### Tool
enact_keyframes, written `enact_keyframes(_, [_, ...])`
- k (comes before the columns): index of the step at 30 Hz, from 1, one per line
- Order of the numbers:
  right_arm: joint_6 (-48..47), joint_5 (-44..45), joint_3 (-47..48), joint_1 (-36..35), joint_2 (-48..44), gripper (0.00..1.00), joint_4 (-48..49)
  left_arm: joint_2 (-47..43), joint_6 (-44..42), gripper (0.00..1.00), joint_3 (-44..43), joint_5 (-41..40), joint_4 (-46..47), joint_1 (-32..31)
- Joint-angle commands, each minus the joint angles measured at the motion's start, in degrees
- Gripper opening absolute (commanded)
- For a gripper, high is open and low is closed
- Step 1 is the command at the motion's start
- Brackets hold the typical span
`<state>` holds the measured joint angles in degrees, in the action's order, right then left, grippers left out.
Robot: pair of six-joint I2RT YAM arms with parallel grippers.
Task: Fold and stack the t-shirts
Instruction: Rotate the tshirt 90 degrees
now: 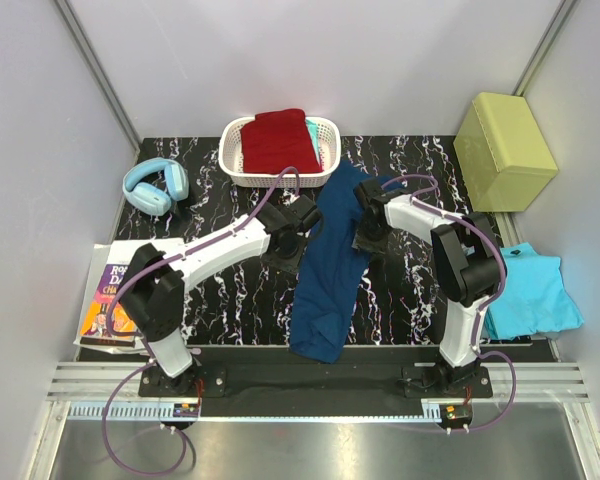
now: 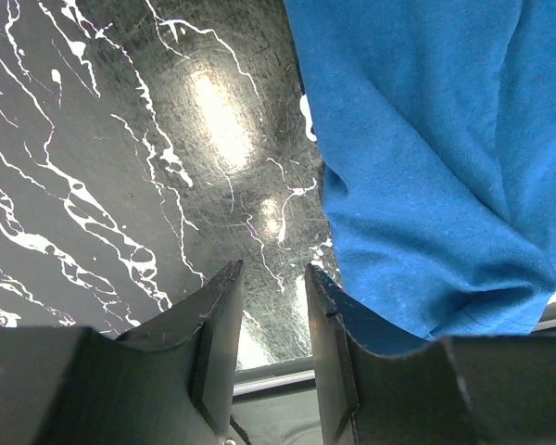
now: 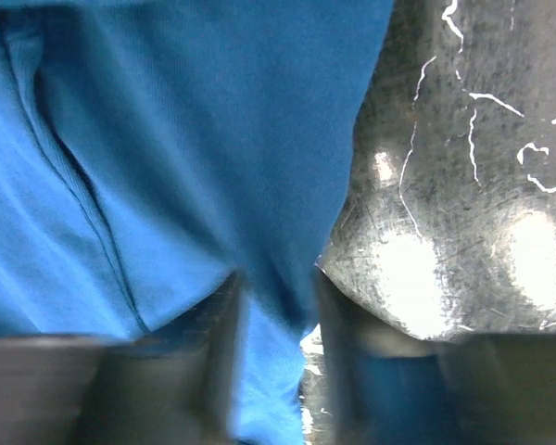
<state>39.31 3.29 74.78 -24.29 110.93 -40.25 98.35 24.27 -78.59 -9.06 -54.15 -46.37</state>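
Note:
The navy blue t-shirt lies as a long crumpled strip down the middle of the black marble table. My left gripper hovers at its left edge. In the left wrist view that gripper is open with only table between its fingers, and the cloth lies just right of it. My right gripper is at the shirt's right edge. Its blurred jaws stand apart, with a fold of the blue cloth between them. A dark red t-shirt fills the basket. A turquoise one lies at the right.
The white basket stands at the back centre. Light blue headphones lie at the back left, and a book lies at the front left. A yellow-green box sits in the back right corner.

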Motion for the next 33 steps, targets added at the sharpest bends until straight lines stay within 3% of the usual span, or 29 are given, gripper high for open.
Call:
enact_keyframes(1, [1.7, 2.0, -0.9, -0.6, 2.4, 0.26, 2.0, -2.0, 0.2, 0.37, 0.1, -1.0, 1.3, 0.5])
enact_keyframes(4, [2.7, 2.4, -1.7, -0.5, 2.1, 0.0, 1.8, -1.8, 0.0, 0.37, -0.1, -1.0, 1.4, 0.6])
enact_keyframes(15, [8.4, 14.7, -0.8, 1.4, -0.9, 0.0, -7.6, -0.9, -0.1, 0.35, -0.2, -0.1, 1.3, 0.8])
enact_keyframes(27, [3.5, 16.0, 5.9, 13.0, -1.7, 0.0, -11.1, -1.2, 0.2, 0.32, 1.1, 0.4, 1.4, 0.8])
enact_keyframes(33, [0.7, 16.9, 12.8, 13.7, 2.7, 0.0, -13.3, -0.2, 0.4, 0.31, 0.9, 1.6, 1.5, 0.8])
